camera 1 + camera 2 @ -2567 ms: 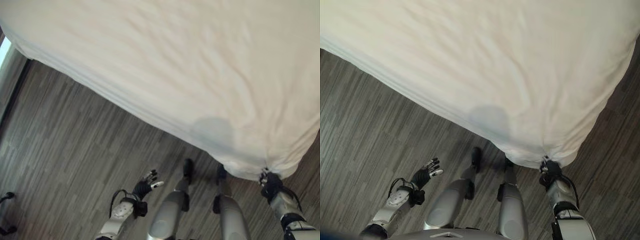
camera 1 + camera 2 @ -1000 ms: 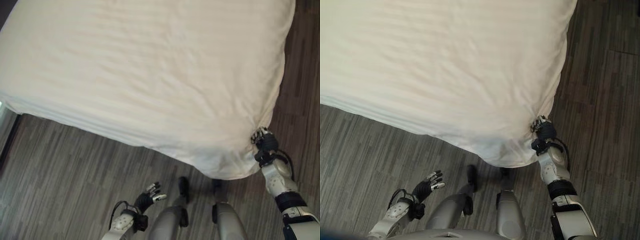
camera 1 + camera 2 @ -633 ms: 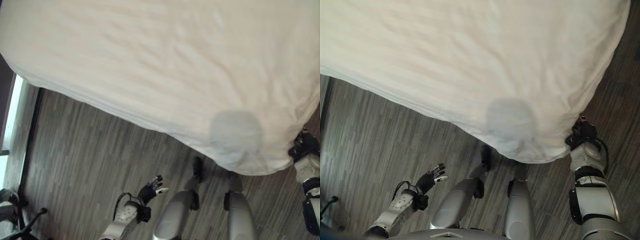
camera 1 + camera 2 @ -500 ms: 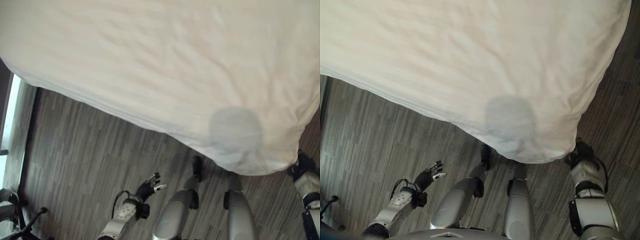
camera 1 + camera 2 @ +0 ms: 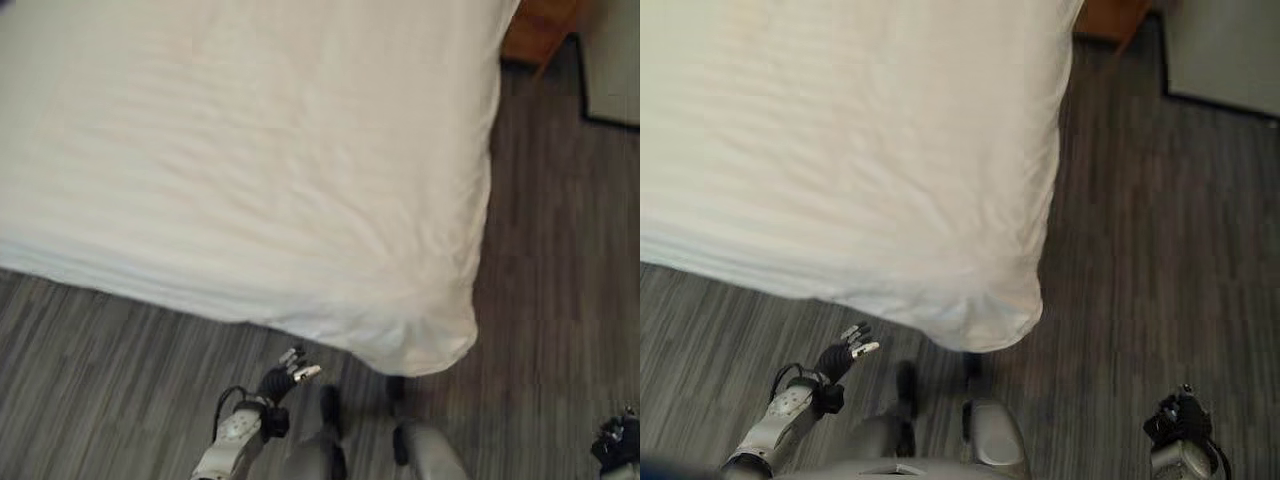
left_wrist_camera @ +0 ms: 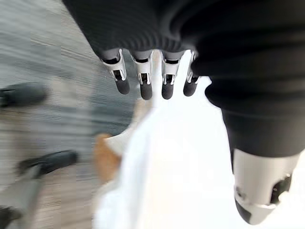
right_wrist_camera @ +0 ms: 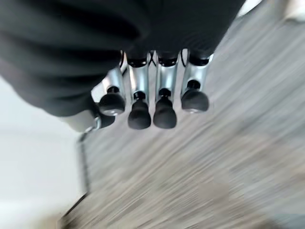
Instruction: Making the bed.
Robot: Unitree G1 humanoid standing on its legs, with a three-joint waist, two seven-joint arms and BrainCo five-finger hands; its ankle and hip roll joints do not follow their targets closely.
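The bed (image 5: pixel 250 160) carries a smooth white sheet, and its near corner (image 5: pixel 990 318) hangs rounded over the dark plank floor. My left hand (image 5: pixel 845 355) hovers low over the floor just in front of the bed's near edge, fingers (image 6: pixel 143 78) straight and holding nothing; the white sheet shows past them. My right hand (image 5: pixel 1180 420) is far out at the right over bare floor, well apart from the bed corner. Its fingers (image 7: pixel 164 107) are curled with nothing in them.
A brown wooden piece of furniture (image 5: pixel 1115 20) stands by the bed's far right corner. A grey wall stands beyond it. Open plank floor (image 5: pixel 560 300) runs along the bed's right side.
My right hand has let go of the sheet corner and moved up and away to the right. The view has swung right. The left hand has shifted a little.
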